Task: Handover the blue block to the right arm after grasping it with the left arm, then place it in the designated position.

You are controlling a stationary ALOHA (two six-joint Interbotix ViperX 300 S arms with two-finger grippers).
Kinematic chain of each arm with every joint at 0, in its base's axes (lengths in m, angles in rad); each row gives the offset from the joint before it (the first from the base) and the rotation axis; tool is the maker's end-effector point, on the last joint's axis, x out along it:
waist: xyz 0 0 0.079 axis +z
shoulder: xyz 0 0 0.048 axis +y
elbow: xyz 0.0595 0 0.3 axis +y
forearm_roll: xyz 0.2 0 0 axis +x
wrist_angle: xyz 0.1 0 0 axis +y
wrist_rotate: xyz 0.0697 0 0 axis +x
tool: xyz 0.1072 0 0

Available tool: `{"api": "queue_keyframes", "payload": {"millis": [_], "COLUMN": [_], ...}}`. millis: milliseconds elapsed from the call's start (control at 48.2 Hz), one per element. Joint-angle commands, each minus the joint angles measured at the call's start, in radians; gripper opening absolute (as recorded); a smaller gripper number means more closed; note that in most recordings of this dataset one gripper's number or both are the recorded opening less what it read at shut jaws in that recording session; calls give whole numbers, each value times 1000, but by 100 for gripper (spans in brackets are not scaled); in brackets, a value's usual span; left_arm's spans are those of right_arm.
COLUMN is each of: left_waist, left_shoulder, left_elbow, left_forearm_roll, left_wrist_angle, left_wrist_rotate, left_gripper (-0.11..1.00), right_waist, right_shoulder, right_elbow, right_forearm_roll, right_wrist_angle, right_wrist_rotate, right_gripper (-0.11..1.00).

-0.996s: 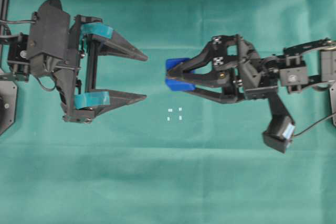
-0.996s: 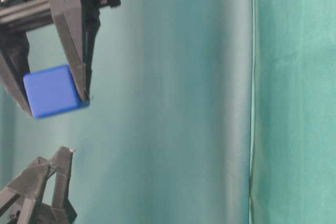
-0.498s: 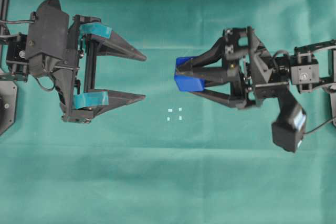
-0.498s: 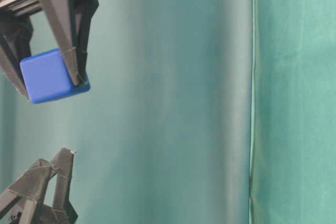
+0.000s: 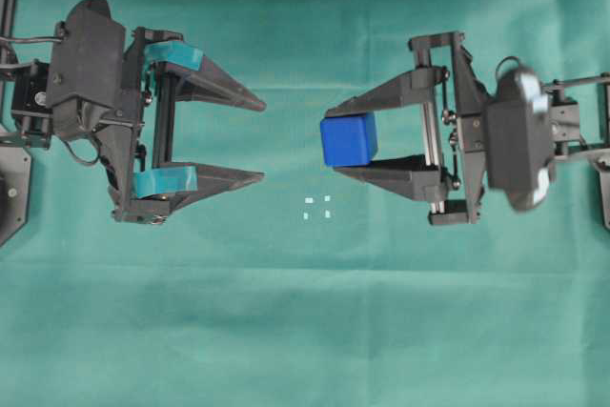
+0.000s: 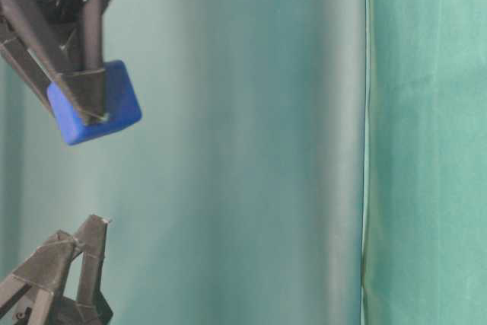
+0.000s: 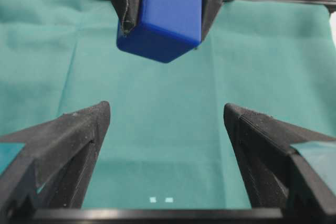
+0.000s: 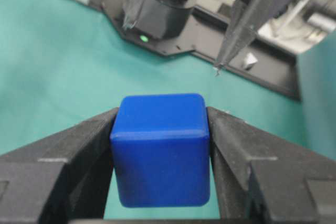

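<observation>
Overhead view shows the right arm's fingers [image 5: 351,140] clamped on the blue block [image 5: 348,139], held high above the table, off to one side of the designated position [image 5: 317,207], while the left arm's fingers [image 5: 264,140] stand spread and empty beyond it.

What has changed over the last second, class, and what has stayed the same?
The right gripper has rolled at the wrist, so its fingers now lie flat in the overhead view, and the blue block turned with it, held throughout. Nothing was taken or let go. The left gripper stayed open and still, and the white marks on the green cloth remain uncovered.
</observation>
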Motion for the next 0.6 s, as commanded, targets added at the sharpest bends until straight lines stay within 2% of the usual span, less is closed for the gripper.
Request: {"api": "queue_keyframes", "payload": {"millis": [0,125,208,394,581], "left_waist": [2,0,2,2,2], "left_shoulder": [-6,-6,-6,-6,-5], "left_elbow": [-20,-20,-20,-20,-20], "left_forearm_roll": [0,0,0,0,0], "left_wrist_angle": [-5,-5,-5,-5,-5], "left_wrist_rotate": [0,0,0,0,0], "left_gripper": [100,100,100,100,100], "right_waist": [2,2,2,2,2], "right_shoulder": [-25,-32,-37,-38,-38], "right_elbow": [-28,-25,-25,-28,-28], "right_forearm_roll": [5,5,5,5,5], "right_wrist_angle": [-3,-3,-3,-3,-3], "right_wrist_rotate": [74,153,178,221,222], "right_gripper": [52,52,52,52,52]}}
